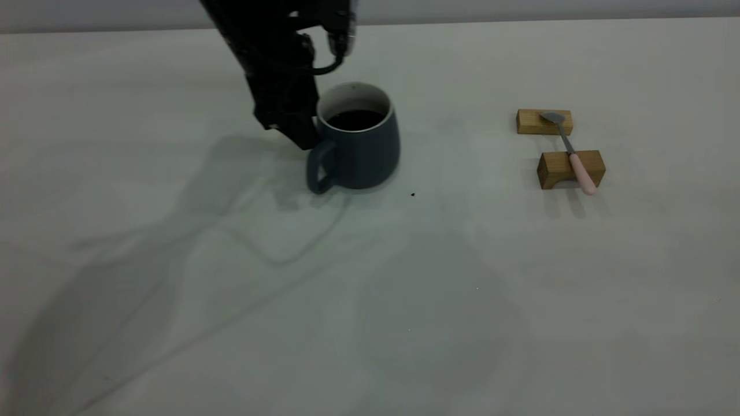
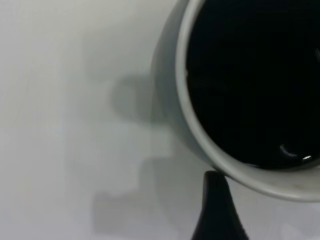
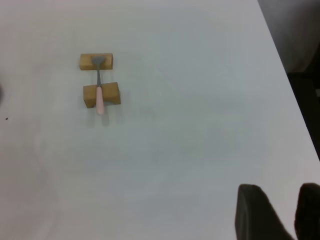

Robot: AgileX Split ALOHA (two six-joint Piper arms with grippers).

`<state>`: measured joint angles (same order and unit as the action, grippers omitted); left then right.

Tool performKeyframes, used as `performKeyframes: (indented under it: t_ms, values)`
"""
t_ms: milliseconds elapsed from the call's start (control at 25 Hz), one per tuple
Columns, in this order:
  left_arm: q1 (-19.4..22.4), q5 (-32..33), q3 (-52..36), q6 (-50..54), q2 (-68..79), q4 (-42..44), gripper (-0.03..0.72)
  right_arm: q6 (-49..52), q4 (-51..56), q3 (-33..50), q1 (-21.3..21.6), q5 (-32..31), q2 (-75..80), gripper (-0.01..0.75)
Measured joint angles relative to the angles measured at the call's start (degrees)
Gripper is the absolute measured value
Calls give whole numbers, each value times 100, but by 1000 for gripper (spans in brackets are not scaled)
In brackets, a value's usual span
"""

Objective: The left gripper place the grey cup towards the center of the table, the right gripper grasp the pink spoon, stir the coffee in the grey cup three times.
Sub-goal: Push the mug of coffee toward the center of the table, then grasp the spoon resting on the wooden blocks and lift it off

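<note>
The left gripper point(image 1: 302, 136) hangs just left of the cup point(image 1: 359, 151), beside its rim above the handle; its fingers are spread wide. The cup stands on the table point(image 1: 173, 323), coffee point(image 1: 354, 119) inside. Well right of the cup, the spoon point(image 1: 571, 152) lies across two wooden blocks point(image 1: 569, 169). The right gripper point(image 3: 280, 215), fingers slightly parted and holding nothing, hovers far from the spoon.

Our left arm reaches steeply down, its left gripper point(image 1: 300, 130) low; our right gripper point(image 3: 280, 212) hangs high, fingers parted.
</note>
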<state>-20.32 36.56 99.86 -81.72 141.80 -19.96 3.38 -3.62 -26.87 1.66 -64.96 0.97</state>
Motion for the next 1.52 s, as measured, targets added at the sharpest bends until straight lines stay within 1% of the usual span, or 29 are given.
performKeyframes:
  t_ms: [200, 320, 400, 520, 640, 720, 880, 1080, 1160, 1280, 1440, 1520]
  values:
    - [-39, 45, 0, 258, 0, 1, 569, 0, 0, 0, 0, 0, 0, 240]
    - [-20, 457, 0, 745, -117, 529, 569, 0, 0, 0, 0, 0, 0, 240]
    - [12, 797, 0, 1305, -329, 1140, 569, 0, 0, 0, 0, 0, 0, 240]
    - [93, 1176, 0, 2435, -873, 1996, 569, 0, 0, 0, 0, 0, 0, 240]
    - [122, 1668, 0, 3604, -1609, 2583, 569, 0, 0, 0, 0, 0, 0, 240]
    - [128, 2090, 0, 4245, -2100, 2781, 569, 0, 0, 0, 0, 0, 0, 240]
    - [128, 3036, 0, 5510, -3146, 2894, 569, 0, 0, 0, 0, 0, 0, 240]
    - [128, 3036, -157, 6781, -4376, 2900, 569, 0, 0, 0, 0, 0, 0, 240]
    - [128, 3036, -411, 7190, -4899, 2900, 569, 0, 0, 0, 0, 0, 0, 240]
    - [128, 3036, -1129, 7468, -5838, 2892, 569, 0, 0, 0, 0, 0, 0, 240]
    - [128, 3036, -2556, 7816, -7189, 2754, 569, 0, 0, 0, 0, 0, 0, 240]
    - [128, 3036, -3403, 7888, -7814, 2666, 569, 0, 0, 0, 0, 0, 0, 240]
